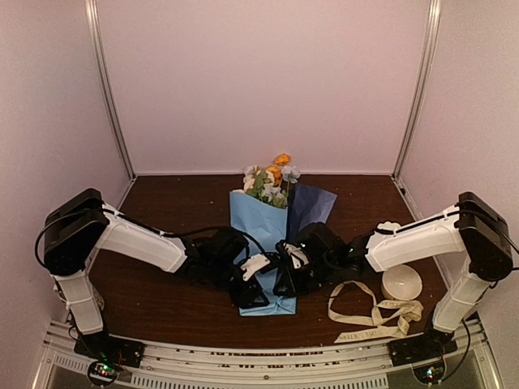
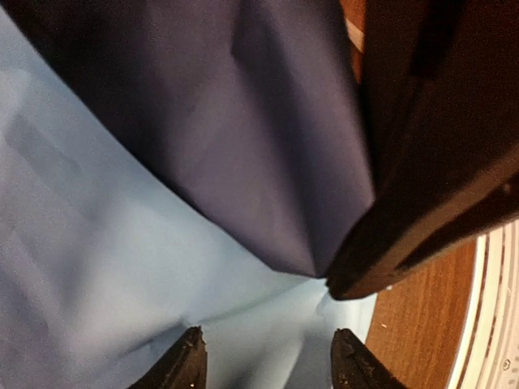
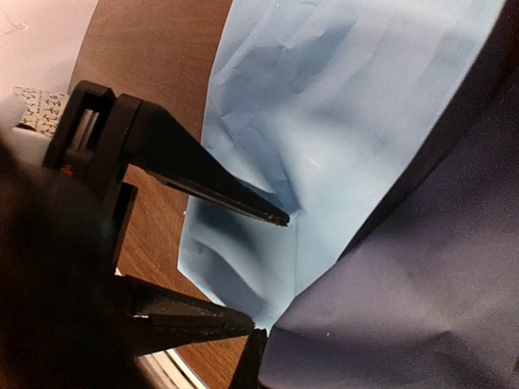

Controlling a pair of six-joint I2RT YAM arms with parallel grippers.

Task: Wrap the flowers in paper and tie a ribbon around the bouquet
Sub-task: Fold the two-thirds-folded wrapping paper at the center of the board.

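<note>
Bouquet [image 1: 261, 223] in blue paper [image 2: 81, 284], ribbon [image 1: 375, 318] nearby

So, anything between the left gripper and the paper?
Nothing visible. The open left gripper sits directly over the light blue paper; the right gripper pinches the darker flap just beside it, not between.

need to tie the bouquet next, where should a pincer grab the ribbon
Likely the open loop at the left of the ribbon, from straight above and across the band: it seems to arch off the table there, while the rest lies flat beside the white bowl.
</note>
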